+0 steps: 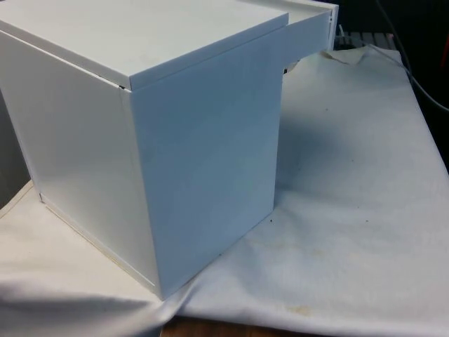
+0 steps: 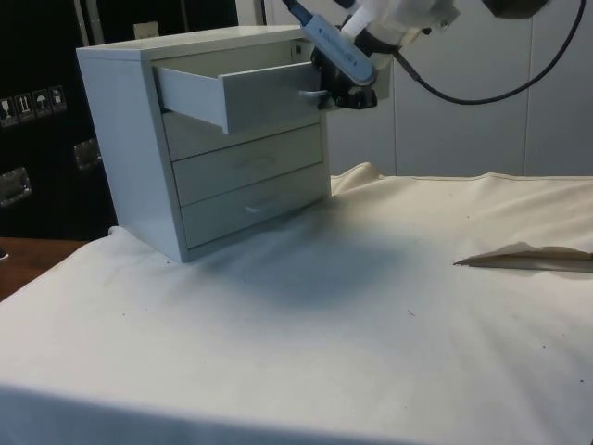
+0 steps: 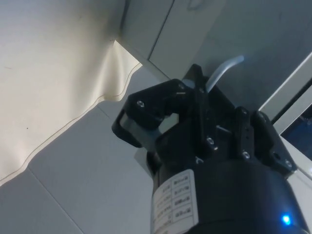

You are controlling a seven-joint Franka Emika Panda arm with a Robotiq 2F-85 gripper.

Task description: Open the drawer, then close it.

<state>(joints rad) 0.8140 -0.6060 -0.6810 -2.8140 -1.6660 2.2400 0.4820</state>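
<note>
Side view: white chest of drawers (image 2: pixel 185 139) sits on the white cloth (image 2: pixel 352 324) toward the far left of the table, four drawers stacked. Top drawer (image 2: pixel 246 93) is pulled partway out, its front panel well proud of the carcass; the two middle drawers (image 2: pixel 246 162) and bottom drawer (image 2: pixel 250 206) sit flush. Gripper (image 2: pixel 326 93) is at the right end of the top drawer front, level with the small metal handle (image 2: pixel 311 94), fingers closed round it, black body angled down from the white arm (image 2: pixel 398 19). A fold of cloth (image 2: pixel 523 258) is raised near the table's right edge in that view. Front view: chest (image 1: pixel 140 140) shows its back and one side, blocking most of the table; the open drawer (image 1: pixel 309 28) sticks out past the chest's side toward the front view's right, near the top edge, overhanging the cloth (image 1: pixel 351 210). Small dark specks on the cloth near the chest's base. Wrist view: black fingers (image 3: pixel 146 114) close together, narrow gap only, a curved pale metal handle (image 3: pixel 222 70) running between them; gripper body (image 3: pixel 214 161) takes the foreground. Cloth edge (image 3: pixel 58 73) and a light panelled wall (image 3: pixel 73 185) lie beyond it.
</note>
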